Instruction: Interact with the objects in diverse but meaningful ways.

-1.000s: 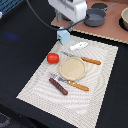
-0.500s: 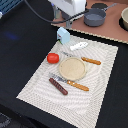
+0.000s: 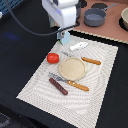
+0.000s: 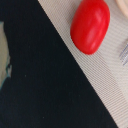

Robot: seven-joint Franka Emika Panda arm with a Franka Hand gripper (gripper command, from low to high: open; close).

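Resting on the striped placemat (image 3: 100, 75), a round red tomato (image 3: 53, 58) sits at about nine o'clock from the tan plate (image 3: 72, 67), near its rim but apart from it; the wrist view shows the same tomato (image 4: 90, 25) lying close to the mat's edge. A dark brown sausage (image 3: 58, 86) lies at seven o'clock from the plate, just beside an orange-handled fork (image 3: 70, 82). A white elongated piece (image 3: 79, 46) lies at twelve o'clock, and an orange-handled knife (image 3: 91, 61) at two o'clock. The hand (image 3: 64, 33) hangs part open above the black table, beside the mat. Beyond the mat, on the pinkish-brown board, a grey pot (image 3: 94, 17) stands at one o'clock.
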